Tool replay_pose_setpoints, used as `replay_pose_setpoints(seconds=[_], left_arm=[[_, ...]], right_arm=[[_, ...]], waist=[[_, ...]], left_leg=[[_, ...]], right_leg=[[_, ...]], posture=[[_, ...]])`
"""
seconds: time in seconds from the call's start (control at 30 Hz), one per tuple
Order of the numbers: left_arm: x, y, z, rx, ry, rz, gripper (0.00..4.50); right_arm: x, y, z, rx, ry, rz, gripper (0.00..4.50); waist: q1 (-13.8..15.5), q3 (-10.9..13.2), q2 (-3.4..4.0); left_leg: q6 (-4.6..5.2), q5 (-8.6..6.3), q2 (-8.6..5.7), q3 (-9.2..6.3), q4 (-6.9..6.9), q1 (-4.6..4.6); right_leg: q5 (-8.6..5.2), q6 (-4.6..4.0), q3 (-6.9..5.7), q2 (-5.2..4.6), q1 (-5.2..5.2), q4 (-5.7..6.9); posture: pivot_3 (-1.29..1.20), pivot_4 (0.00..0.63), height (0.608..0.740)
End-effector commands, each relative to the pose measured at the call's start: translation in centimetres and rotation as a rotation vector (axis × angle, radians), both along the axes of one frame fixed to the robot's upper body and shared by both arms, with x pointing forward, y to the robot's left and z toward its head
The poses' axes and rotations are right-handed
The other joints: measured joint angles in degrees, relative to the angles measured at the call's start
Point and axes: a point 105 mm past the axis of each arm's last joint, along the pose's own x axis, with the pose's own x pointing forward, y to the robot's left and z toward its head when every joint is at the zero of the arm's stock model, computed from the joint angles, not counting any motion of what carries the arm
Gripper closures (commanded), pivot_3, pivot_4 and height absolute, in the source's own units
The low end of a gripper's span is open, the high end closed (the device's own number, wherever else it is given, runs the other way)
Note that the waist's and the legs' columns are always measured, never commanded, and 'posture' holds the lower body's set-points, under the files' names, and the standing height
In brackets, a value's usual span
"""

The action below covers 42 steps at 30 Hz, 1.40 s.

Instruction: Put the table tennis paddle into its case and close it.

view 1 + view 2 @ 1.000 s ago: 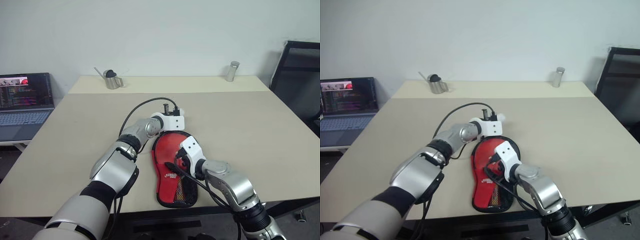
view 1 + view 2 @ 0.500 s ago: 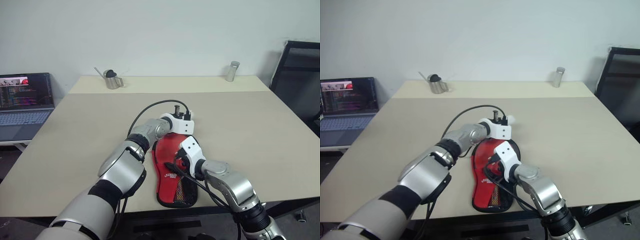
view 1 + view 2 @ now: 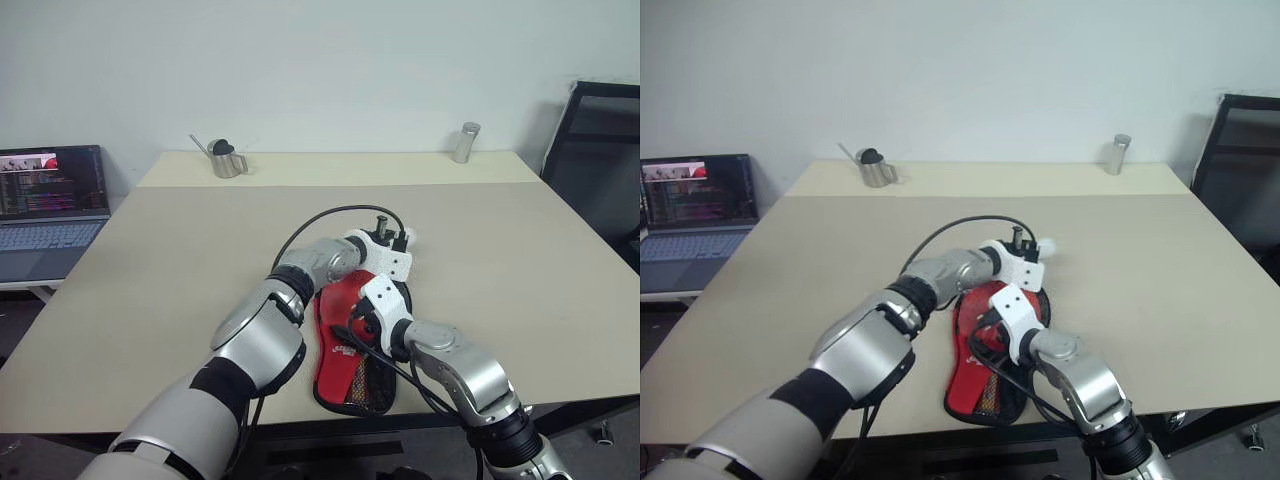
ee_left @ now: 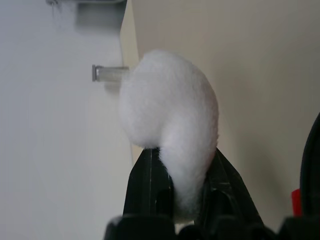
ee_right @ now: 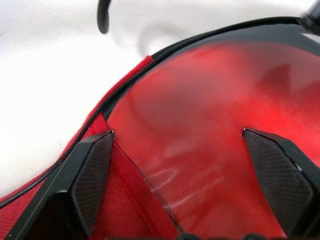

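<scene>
One red case lies at the table's near edge, one paddle's red rubber showing inside it. The left gripper is pinched tight on the case's one white pompom; the right gripper is spread wide over the paddle face, holding nothing. Since a second ago, the left gripper has carried the pompom rightward around the case's far rim; the right gripper has stayed put. Beyond stand one metal watering can, one shaker and one laptop.
</scene>
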Motion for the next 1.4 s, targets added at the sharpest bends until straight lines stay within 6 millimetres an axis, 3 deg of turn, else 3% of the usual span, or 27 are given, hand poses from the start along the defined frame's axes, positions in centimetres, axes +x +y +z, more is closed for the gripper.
replay_pose_setpoints(seconds=[0.03,0.37,0.53,0.77,0.93,1.17,1.3,1.4], left_arm=[[-1.1,-2.8,3.1,-0.037,-0.085,-0.107,4.32],[-0.8,-0.9,-1.1,0.004,0.172,-0.019,4.32],[-0.9,-0.7,-1.3,-0.035,0.253,-0.008,2.61],[-1.0,-0.6,-1.4,-0.005,0.234,-0.021,0.10],[-1.3,-0.7,-0.8,-0.014,0.240,-0.063,0.05],[-1.4,1.0,2.4,-0.223,0.295,-0.126,0.05],[-1.0,4.3,4.1,-0.430,0.422,-0.124,0.05],[-1.0,8.0,4.0,-0.581,0.591,-0.123,0.05]], right_arm=[[-0.9,0.5,-1.6,-0.009,0.077,0.025,0.00],[-0.9,0.5,-1.6,-0.006,0.080,0.022,0.00],[-0.8,0.6,-1.6,-0.006,0.077,0.026,0.00],[-0.7,0.7,-1.6,-0.006,0.074,0.030,0.00],[-0.6,0.6,-1.4,-0.006,0.070,0.026,0.00],[-1.2,0.6,0.8,0.032,0.044,0.063,0.00],[-2.1,-0.2,4.0,0.099,0.000,0.128,0.00],[-2.4,-1.4,6.6,0.125,-0.058,0.180,0.00]], waist=[[0.0,0.0,0.00],[-0.1,0.0,0.00],[-0.2,0.0,0.00],[-0.2,0.0,-0.01],[-0.2,-0.1,-0.01],[-0.2,-0.1,-0.01],[-0.2,0.0,-0.01],[-0.3,0.0,-0.01]], left_leg=[[0.00,0.00,0.00,0.00,0.00,0.00],[0.00,0.00,0.00,0.00,0.00,0.01],[0.00,0.00,0.01,-0.01,0.01,0.02],[0.00,0.00,0.00,-0.01,0.03,0.04],[0.00,0.00,0.00,0.00,0.03,0.05],[0.00,0.00,0.06,-0.01,0.02,0.04],[0.00,0.00,0.06,0.00,0.02,0.03],[0.00,0.00,0.05,-0.01,0.02,0.03]], right_leg=[[0.00,0.00,0.00,0.00,0.00,0.00],[0.00,0.00,0.00,0.01,0.00,0.01],[0.00,0.00,-0.01,0.02,-0.01,0.04],[0.00,0.00,0.01,0.02,0.01,0.05],[0.00,0.00,0.01,0.02,0.02,0.06],[0.00,-0.01,0.02,0.02,0.00,0.06],[0.02,-0.03,0.02,0.02,-0.01,0.05],[0.02,-0.03,0.00,0.02,0.00,0.05]], posture=[[0.00,0.150,0.740],[0.00,0.150,0.740],[0.00,0.150,0.740],[0.00,0.150,0.740],[0.00,0.150,0.740],[0.00,0.150,0.740],[0.00,0.150,0.740],[0.00,0.150,0.740]])
